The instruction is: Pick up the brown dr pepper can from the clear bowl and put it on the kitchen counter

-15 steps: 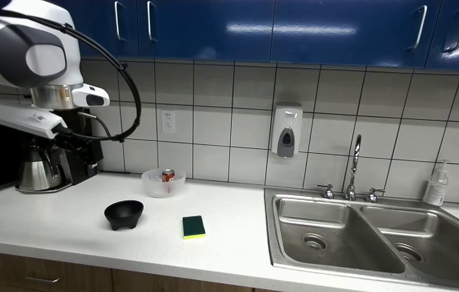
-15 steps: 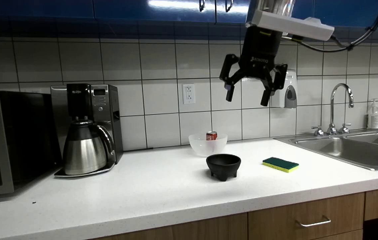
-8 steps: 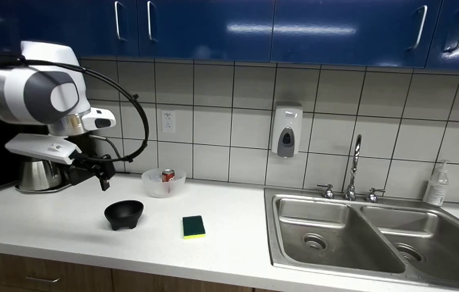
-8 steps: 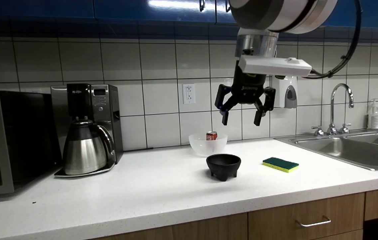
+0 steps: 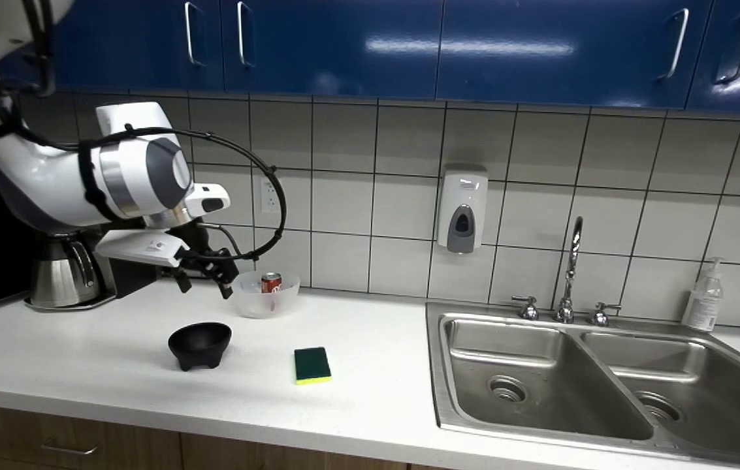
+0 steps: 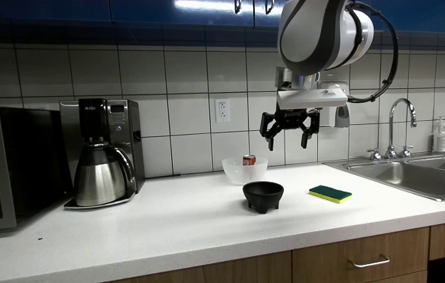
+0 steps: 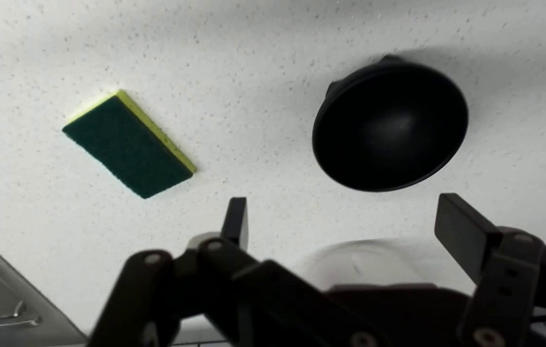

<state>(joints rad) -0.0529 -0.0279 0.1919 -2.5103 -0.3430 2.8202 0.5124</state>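
The dr pepper can [image 5: 271, 282], small and reddish-brown with a silver top, stands in the clear bowl [image 5: 253, 303] near the back wall. In an exterior view the can [image 6: 249, 160] shows above the rim of the bowl [image 6: 238, 175]. My gripper [image 6: 287, 144] is open and empty, in the air above the white kitchen counter [image 6: 167, 228]. In an exterior view the gripper [image 5: 205, 287] appears just left of the bowl. In the wrist view the gripper's [image 7: 342, 212] fingers are wide apart; the bowl [image 7: 364, 260] shows partly between them. The can is hidden there.
A black footed bowl [image 6: 262, 196] stands in front of the clear bowl, also in the wrist view [image 7: 388, 130]. A green-and-yellow sponge [image 5: 312, 364] lies to its right. A coffee maker [image 6: 100, 157] and microwave [image 6: 18, 165] stand left; the steel sink [image 5: 438, 365] is right.
The arm has come down and reached further over the counter. The gripper has lowered, and in an exterior view it has moved right towards the clear bowl. It stays open. The objects have not moved.
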